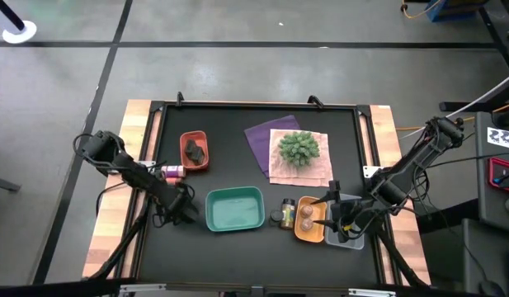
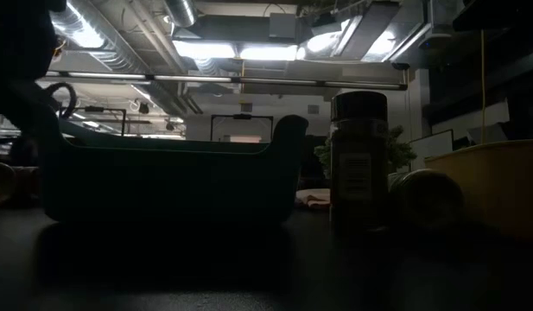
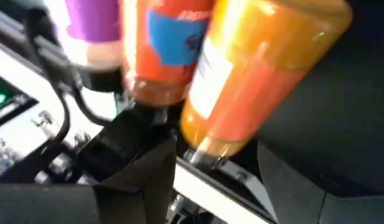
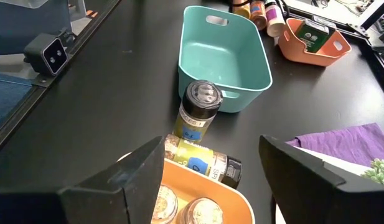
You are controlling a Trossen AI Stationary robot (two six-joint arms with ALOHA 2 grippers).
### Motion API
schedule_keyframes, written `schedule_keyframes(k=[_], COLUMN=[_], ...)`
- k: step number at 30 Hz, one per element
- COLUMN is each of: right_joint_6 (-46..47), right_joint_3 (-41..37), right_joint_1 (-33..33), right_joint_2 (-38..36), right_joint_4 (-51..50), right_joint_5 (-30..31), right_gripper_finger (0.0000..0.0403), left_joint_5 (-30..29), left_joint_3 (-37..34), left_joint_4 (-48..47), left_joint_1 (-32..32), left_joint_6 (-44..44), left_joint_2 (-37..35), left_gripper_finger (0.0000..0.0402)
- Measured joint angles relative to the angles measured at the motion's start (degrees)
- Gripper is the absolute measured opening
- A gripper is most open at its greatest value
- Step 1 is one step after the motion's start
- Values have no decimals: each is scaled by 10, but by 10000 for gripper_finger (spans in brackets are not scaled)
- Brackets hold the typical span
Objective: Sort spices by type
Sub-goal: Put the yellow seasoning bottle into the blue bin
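Three spice jars lie side by side near the table's left edge, an amber-filled jar (image 3: 260, 68), an orange-labelled jar (image 3: 163, 46) and a purple-labelled one (image 3: 92, 28). The left gripper (image 1: 185, 206) sits just beside them, fingers apart, holding nothing. A black-capped jar (image 4: 198, 112) stands against the teal tray (image 4: 224, 46); another jar (image 4: 204, 162) lies by the orange tray (image 4: 204, 190), which holds two jars. The right gripper (image 1: 343, 221) hovers above that tray, fingers apart and empty.
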Motion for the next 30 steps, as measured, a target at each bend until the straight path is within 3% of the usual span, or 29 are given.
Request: schedule_keyframes(k=[8, 30], right_joint_6=[0, 0], right_joint_3=[0, 0], right_joint_1=[0, 0], right_joint_2=[0, 0], right_joint_4=[0, 1], right_joint_5=[0, 0], right_gripper_finger=[260, 260], left_joint_5=[-7, 30], left_joint_3=[-43, -46], left_joint_4=[71, 104], left_joint_1=[0, 2], left_joint_6=[8, -64], left_joint_2=[0, 0], left_gripper_finger=[210, 202])
